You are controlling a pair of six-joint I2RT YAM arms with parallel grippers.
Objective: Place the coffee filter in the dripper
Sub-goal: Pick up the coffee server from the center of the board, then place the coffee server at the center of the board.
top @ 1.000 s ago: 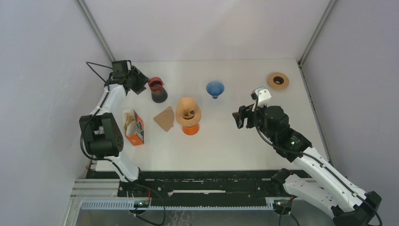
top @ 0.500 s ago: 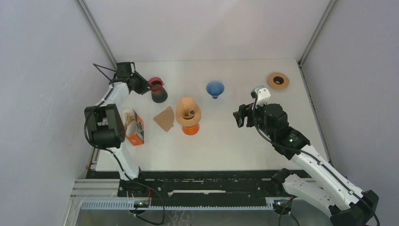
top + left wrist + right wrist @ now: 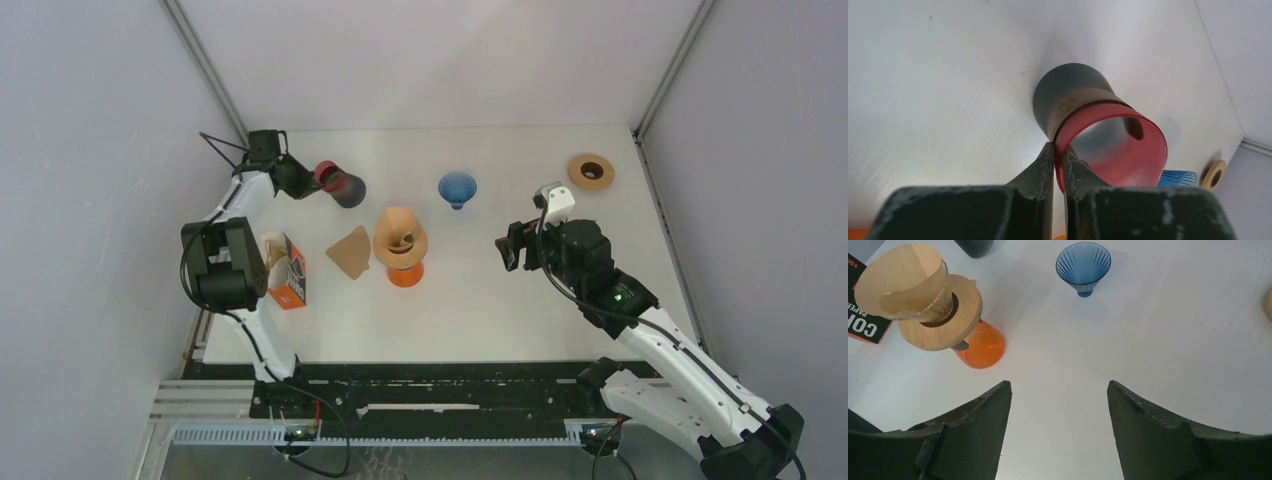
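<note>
A red dripper (image 3: 328, 177) on a dark grey base (image 3: 350, 190) lies tipped at the back left, its mouth toward my left gripper (image 3: 306, 181). In the left wrist view my left gripper (image 3: 1059, 151) is shut on the dripper's red rim (image 3: 1113, 145), one finger inside and one outside. A loose brown coffee filter (image 3: 351, 251) lies flat on the table. Another filter (image 3: 398, 232) sits in a wooden-collared dripper on an orange carafe (image 3: 405, 275). My right gripper (image 3: 508, 248) hovers open and empty right of centre, seen open (image 3: 1058, 390) in its own view.
A blue glass dripper (image 3: 457, 187) stands at the back centre. A wooden ring (image 3: 590, 171) lies at the back right. An orange filter box (image 3: 286, 270) sits by the left arm. White walls close in the table on three sides.
My left gripper closed on the red dripper's rim. The dripper and its grey base went from upright to tipped toward my left gripper. The right arm has not moved.
</note>
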